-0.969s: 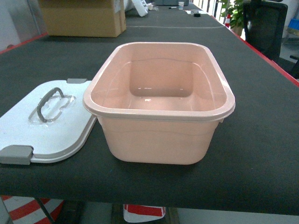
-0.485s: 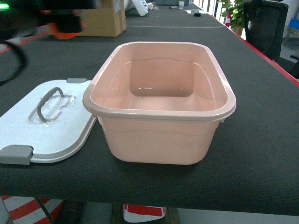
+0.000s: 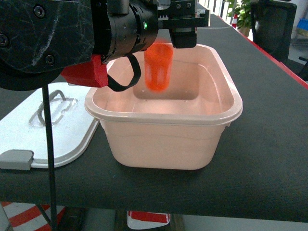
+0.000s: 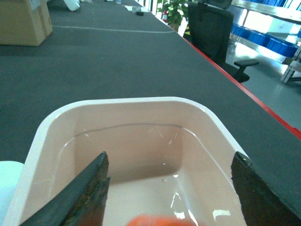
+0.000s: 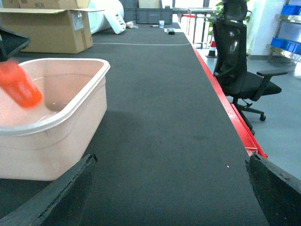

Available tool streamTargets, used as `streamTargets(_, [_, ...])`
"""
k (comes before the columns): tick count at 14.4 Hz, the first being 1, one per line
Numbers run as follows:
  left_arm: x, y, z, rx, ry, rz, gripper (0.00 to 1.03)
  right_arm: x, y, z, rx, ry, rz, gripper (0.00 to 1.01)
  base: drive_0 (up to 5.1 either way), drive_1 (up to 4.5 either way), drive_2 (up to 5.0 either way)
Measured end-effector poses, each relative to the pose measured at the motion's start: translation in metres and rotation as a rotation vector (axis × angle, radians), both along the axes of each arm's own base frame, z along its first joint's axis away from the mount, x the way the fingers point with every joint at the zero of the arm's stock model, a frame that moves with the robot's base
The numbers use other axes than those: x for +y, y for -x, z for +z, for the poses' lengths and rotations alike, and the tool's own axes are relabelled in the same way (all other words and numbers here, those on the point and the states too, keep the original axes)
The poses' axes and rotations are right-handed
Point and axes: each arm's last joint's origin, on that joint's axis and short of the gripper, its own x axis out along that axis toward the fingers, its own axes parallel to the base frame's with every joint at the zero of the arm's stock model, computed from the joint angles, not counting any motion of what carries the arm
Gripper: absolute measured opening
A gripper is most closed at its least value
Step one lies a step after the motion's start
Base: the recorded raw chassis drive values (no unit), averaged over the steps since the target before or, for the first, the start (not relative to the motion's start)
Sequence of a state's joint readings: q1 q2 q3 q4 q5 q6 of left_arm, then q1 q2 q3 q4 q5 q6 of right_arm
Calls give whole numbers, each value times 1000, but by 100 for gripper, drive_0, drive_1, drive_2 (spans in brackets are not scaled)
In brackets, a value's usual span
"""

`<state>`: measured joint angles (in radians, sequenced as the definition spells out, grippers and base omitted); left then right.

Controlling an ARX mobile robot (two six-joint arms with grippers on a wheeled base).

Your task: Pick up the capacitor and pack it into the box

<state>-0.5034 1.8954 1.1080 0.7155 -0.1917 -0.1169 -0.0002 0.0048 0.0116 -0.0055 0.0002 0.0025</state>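
Black table (image 3: 269, 144): capacitor (image 3: 158, 67) below left hand (image 3: 175, 29) (blurred)

Bright even light, motion-blurred orange capacitor (image 3: 158, 67), glare on box (image 3: 192, 144)

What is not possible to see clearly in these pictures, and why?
- Capacitor: motion-blurred orange in the head view; only a sliver at the bottom edge of the left wrist view. It is falling into the box.
- Left gripper: finger bases cut off by the left wrist view's edge.
- Lid: its far part is hidden by the arm in the head view.
- Box: cut off at the right wrist view's left edge.
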Motion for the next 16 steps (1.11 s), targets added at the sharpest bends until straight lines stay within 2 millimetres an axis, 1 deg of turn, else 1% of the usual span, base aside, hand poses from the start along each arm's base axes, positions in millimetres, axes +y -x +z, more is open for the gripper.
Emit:
streamTargets(1, [3, 1, 2, -3, 0, 6, 84, 0, 0, 0, -1, 0, 0, 98, 0, 0, 0])
streamTargets(2, [10, 3, 5, -22, -9, 21, 95, 0, 0, 0, -1, 0, 0, 98, 0, 0, 0])
streamTargets(3, [21, 4, 13, -41, -19, 41, 100, 0, 0, 0, 0, 0, 0, 98, 0, 0, 0])
streamTargets(4, [37, 3, 21, -64, -24, 79, 97, 0, 0, 0, 0, 0, 0, 98, 0, 0, 0])
streamTargets(5, [60, 1, 29, -86, -29, 134, 98, 0, 0, 0, 0, 0, 0, 98, 0, 0, 0])
streamTargets(6, [89, -1, 33, -99, -33, 203, 98, 0, 0, 0, 0, 0, 0, 98, 0, 0, 0])
streamTargets(7, [116, -5, 32, -99, -38, 264, 98, 0, 0, 0, -1, 0, 0, 98, 0, 0, 0])
streamTargets(8, [144, -10, 25, -77, -49, 331, 98, 0, 0, 0, 0, 0, 0, 98, 0, 0, 0])
streamTargets(9, [157, -14, 19, -60, -55, 362, 98, 0, 0, 0, 0, 0, 0, 98, 0, 0, 0])
streamTargets(10, [176, -19, 6, -19, -67, 393, 98, 0, 0, 0, 0, 0, 0, 98, 0, 0, 0])
streamTargets(11, [191, -26, -13, 39, -86, 401, 98, 0, 0, 0, 0, 0, 0, 98, 0, 0, 0])
streamTargets(13, [201, -38, -46, 121, -132, 408, 98, 0, 0, 0, 0, 0, 0, 98, 0, 0, 0])
streamTargets(14, [203, -45, -69, 189, -159, 402, 98, 0, 0, 0, 0, 0, 0, 98, 0, 0, 0])
streamTargets(15, [205, -50, -84, 234, -165, 395, 98, 0, 0, 0, 0, 0, 0, 98, 0, 0, 0])
streamTargets(16, [207, -53, -92, 259, -167, 386, 98, 0, 0, 0, -1, 0, 0, 98, 0, 0, 0])
